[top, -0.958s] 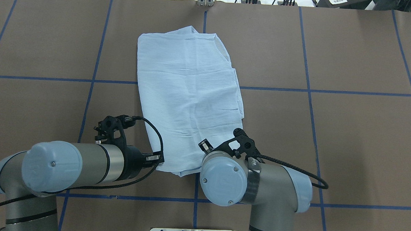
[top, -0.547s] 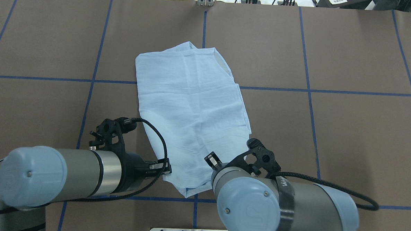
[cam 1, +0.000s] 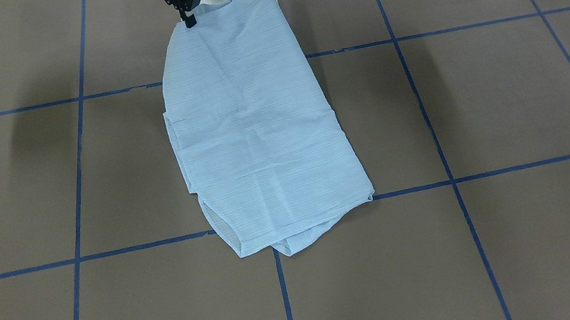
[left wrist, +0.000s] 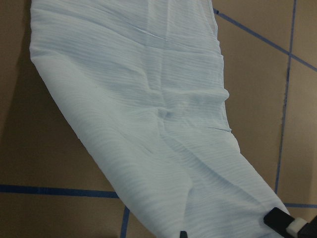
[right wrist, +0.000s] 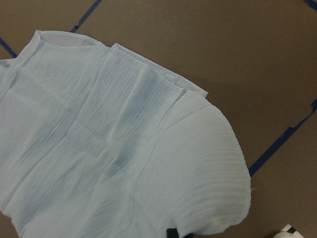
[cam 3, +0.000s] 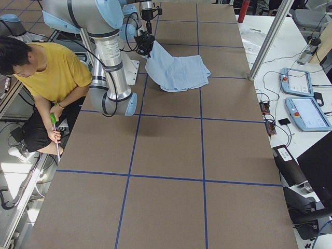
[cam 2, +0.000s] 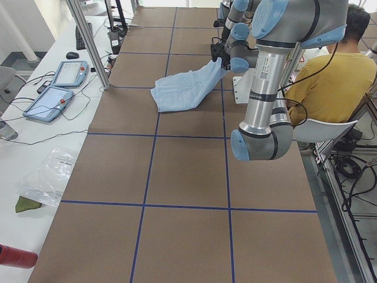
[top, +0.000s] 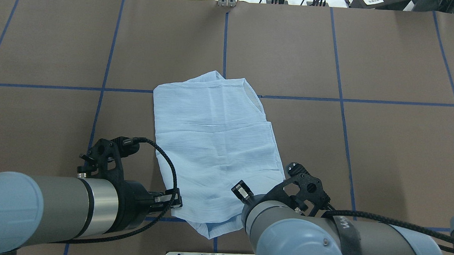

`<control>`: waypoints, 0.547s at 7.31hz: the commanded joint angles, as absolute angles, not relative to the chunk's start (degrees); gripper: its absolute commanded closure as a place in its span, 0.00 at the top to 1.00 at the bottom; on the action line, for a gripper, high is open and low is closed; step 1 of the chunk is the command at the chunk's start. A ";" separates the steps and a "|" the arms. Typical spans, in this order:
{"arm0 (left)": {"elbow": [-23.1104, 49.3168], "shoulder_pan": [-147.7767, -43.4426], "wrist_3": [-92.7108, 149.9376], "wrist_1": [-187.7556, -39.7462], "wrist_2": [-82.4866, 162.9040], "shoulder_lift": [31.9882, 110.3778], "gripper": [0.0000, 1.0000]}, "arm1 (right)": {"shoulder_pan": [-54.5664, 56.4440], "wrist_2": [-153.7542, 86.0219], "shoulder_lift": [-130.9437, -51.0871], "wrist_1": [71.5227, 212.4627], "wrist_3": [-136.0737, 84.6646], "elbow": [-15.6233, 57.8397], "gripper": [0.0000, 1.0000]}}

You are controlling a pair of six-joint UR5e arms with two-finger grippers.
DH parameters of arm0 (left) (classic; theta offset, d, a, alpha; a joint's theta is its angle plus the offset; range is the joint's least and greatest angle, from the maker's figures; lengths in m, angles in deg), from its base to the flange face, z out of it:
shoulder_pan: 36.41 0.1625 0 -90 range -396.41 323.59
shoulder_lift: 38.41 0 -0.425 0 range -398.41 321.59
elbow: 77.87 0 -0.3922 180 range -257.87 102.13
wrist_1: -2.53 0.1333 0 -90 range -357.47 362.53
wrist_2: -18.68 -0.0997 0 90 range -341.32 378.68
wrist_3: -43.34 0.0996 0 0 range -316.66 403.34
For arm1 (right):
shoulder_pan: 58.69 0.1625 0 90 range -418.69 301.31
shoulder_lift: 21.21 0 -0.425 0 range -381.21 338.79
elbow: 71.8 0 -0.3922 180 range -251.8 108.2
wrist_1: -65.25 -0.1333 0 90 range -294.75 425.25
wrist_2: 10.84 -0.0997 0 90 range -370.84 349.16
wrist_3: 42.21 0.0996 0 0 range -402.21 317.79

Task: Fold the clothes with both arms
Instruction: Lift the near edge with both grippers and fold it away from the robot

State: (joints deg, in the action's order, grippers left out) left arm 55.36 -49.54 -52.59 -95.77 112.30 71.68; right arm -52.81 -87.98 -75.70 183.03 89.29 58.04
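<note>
Shirt (top: 215,142) corners between left and right jaws

This is looking like a robotics lab, no question. Two silver arms (cam 2: 262,88) are standing at a table (cam 2: 188,177) that's wearing brown paper and a blue tape grid (top: 366,101). Teach pendants (cam 2: 69,72) are lying on the white side bench (cam 2: 23,147) with cables (cam 3: 267,116) trailing, and a person in yellow (cam 3: 57,72) is sitting by the rig.
</note>
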 commanded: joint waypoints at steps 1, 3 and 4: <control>49.78 -54.39 -51.41 -94.59 112.10 72.59 0.00 | -48.88 -84.58 -69.92 180.58 84.72 49.53 0.00; 43.89 -61.43 -46.68 -94.59 112.02 74.17 0.00 | -42.29 -84.58 -67.97 170.59 77.71 39.44 0.00; 40.47 -64.16 -44.74 -94.68 112.02 76.00 0.00 | -39.47 -84.67 -65.27 165.67 75.15 31.47 0.00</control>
